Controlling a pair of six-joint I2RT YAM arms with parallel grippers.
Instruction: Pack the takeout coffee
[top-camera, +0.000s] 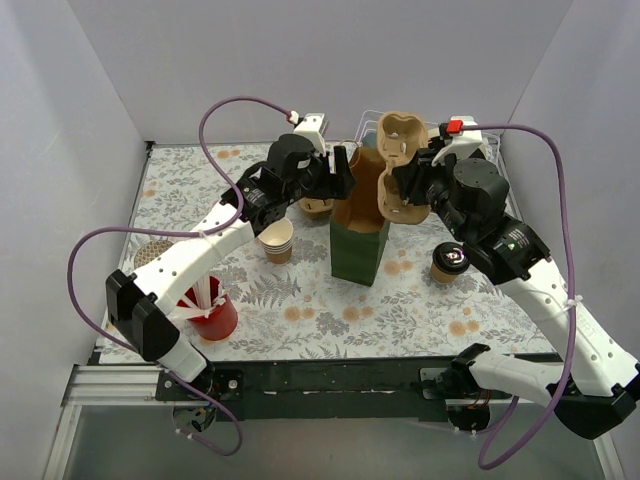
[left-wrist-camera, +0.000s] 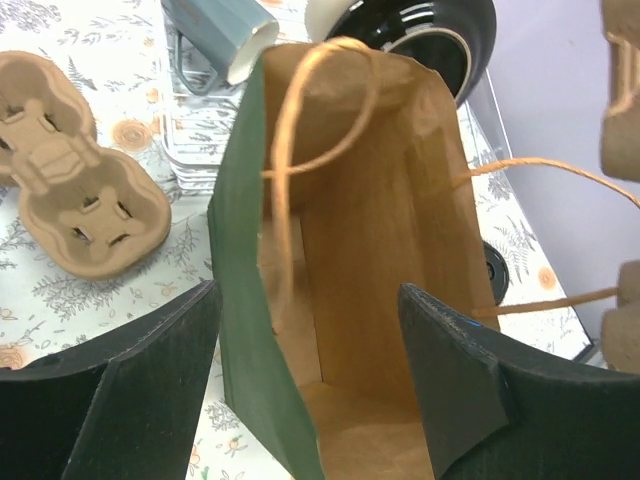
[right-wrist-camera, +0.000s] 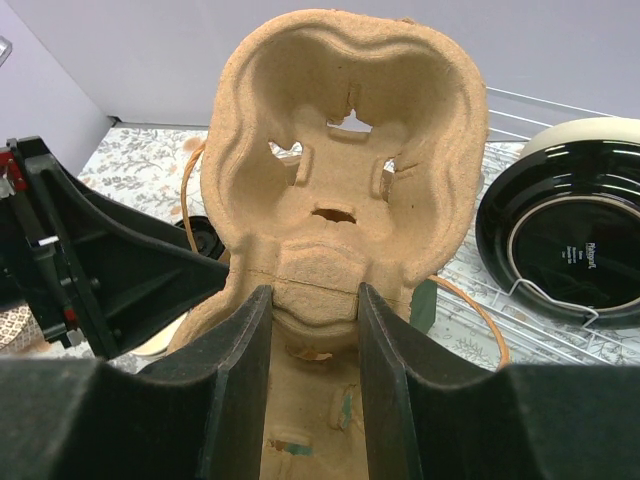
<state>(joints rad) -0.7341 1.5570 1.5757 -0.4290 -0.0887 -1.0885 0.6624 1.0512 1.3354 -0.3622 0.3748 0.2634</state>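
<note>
Lidded cup (top-camera: 449, 262) stands on the table right of centre, just right of the green bag (top-camera: 358, 250). Open cup (top-camera: 277, 238), white inside, stands left of the bag. Third cup (top-camera: 318, 207) half hidden under the left arm. Right gripper (right-wrist-camera: 315, 295) clamped on the pulp tray (right-wrist-camera: 340, 150), which is held on end over the bag's mouth. Left gripper (left-wrist-camera: 308, 300) spread wide at the bag's rim, gripping nothing. Second tray (left-wrist-camera: 70, 160) lies flat at the upper left of the left wrist view. Mug (left-wrist-camera: 215, 30) and black plate (right-wrist-camera: 570, 240) sit on the wire rack at the back. Red cup of sticks (top-camera: 210, 310) at lower left.
</note>
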